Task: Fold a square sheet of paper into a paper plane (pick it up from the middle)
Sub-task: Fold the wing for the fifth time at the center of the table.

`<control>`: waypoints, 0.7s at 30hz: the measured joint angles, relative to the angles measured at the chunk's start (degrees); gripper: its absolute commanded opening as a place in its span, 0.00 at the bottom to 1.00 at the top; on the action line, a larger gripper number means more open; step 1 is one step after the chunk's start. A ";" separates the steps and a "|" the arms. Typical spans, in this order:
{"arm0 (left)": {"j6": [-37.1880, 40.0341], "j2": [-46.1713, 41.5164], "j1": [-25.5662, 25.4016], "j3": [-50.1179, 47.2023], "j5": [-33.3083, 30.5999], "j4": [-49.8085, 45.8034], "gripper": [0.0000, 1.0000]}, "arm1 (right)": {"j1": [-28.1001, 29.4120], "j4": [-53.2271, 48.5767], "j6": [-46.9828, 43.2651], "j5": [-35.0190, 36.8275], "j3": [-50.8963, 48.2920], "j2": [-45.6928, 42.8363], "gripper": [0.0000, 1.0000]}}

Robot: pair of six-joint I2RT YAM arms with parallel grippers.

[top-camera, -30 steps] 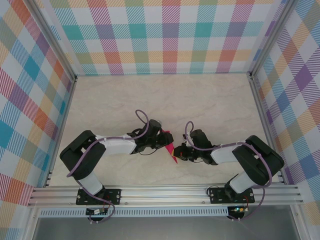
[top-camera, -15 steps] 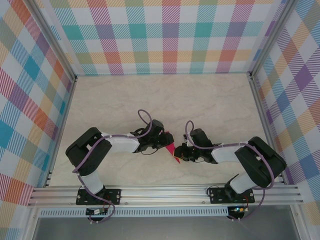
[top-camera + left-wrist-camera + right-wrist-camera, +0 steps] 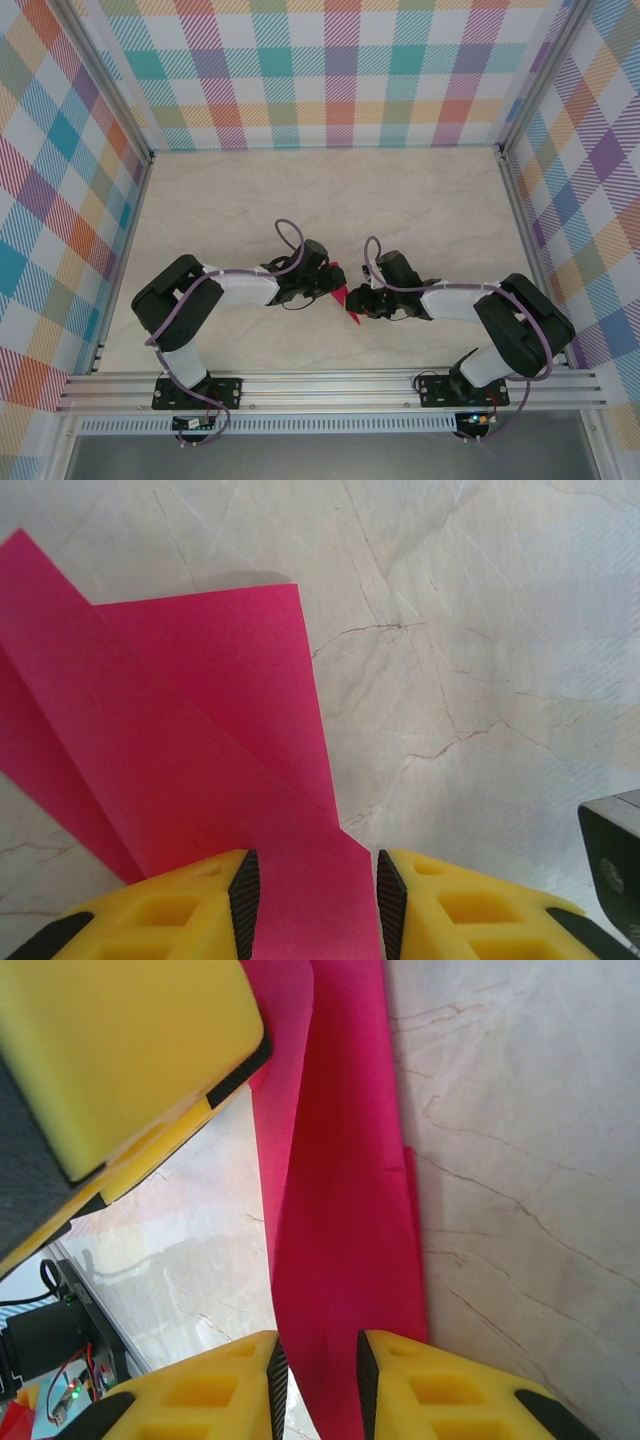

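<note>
The pink paper [image 3: 341,294] sits between the two claws, near the middle of the table [image 3: 300,200] toward the front edge. The right claw [image 3: 318,1380] has slid in closer to it than a second ago, and its fingers have come a little apart over the paper. The left claw [image 3: 312,890] has edged nearer too, its fingers apart with paper showing in the gap.

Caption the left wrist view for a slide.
Left gripper, jaws parted, straddles folded magenta paper over a marble-patterned table.
</note>
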 measured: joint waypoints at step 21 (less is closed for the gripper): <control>1.79 -0.76 0.11 0.66 1.07 -0.33 0.46 | -0.07 3.08 2.27 -3.19 1.22 3.04 0.05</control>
